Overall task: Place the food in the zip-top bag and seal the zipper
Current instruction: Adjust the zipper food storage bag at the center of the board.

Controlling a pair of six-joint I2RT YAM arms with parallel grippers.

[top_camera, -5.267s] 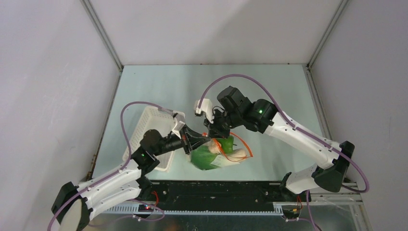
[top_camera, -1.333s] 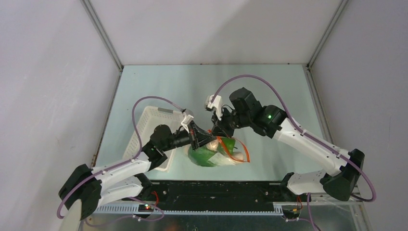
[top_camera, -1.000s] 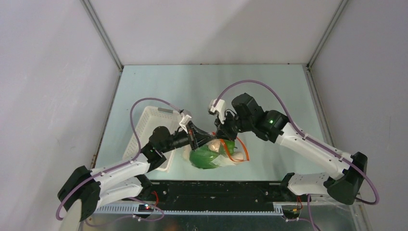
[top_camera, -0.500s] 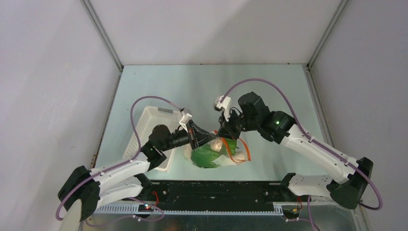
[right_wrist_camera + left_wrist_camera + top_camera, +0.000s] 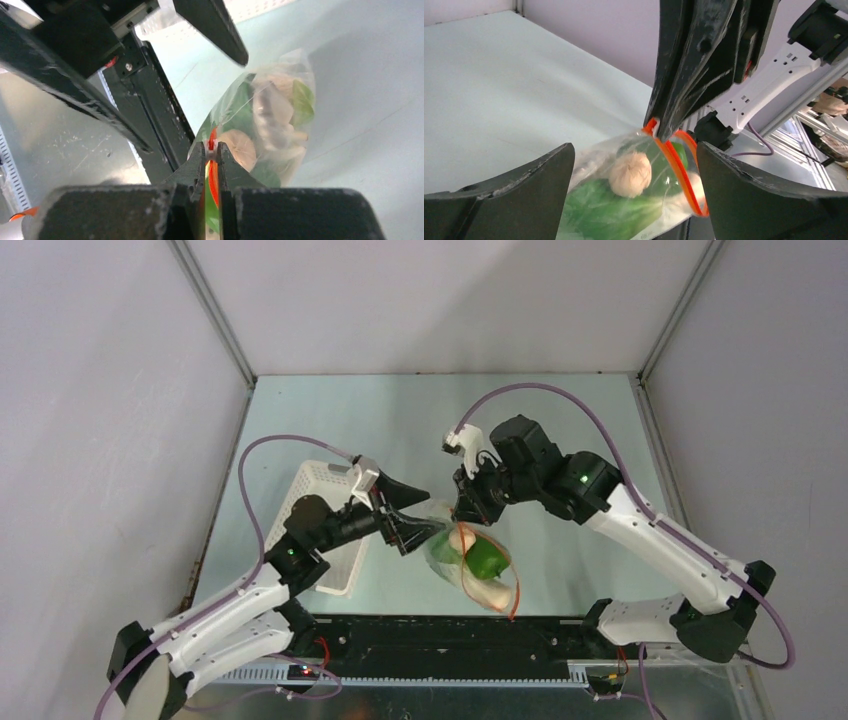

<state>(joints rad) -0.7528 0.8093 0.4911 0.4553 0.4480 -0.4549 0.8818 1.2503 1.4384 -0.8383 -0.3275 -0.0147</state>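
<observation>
From my desk I see the right pincer (image 5: 462,510) (image 5: 212,150) closed tight on one end of the zipper (image 5: 513,590) (image 5: 674,155) (image 5: 213,175), its two fingertips pressed together over the red-orange strip where a small white bit shows. The zip-top bag (image 5: 475,560) (image 5: 594,160) (image 5: 280,100) hangs below that pincer, trailing away toward the arms' bases, and I cannot tell whether its lower end rests on the table (image 5: 400,420). The food is inside it: a pale round mushroom (image 5: 630,174) (image 5: 240,147) sits just under the pinched corner, with green bok choy (image 5: 487,560) (image 5: 599,210) leaves packed beneath and beside it (a whitish stalk shows further down the bag). Below the pinch, in the left wrist view, the strip runs on as two orange lines that seem to part, so the mouth does not look closed along its whole length. The left pincer (image 5: 415,512) (image 5: 635,150) stands wide and holds nothing; it faces the right pincer head-on, and the bag's top corner lies ahead of it, in line with the gap between its two dark fingers. Whether its lower finger brushes the plastic I cannot tell. Behind the left pincer, beside its arm, sits the white perforated basket (image 5: 320,485).
</observation>
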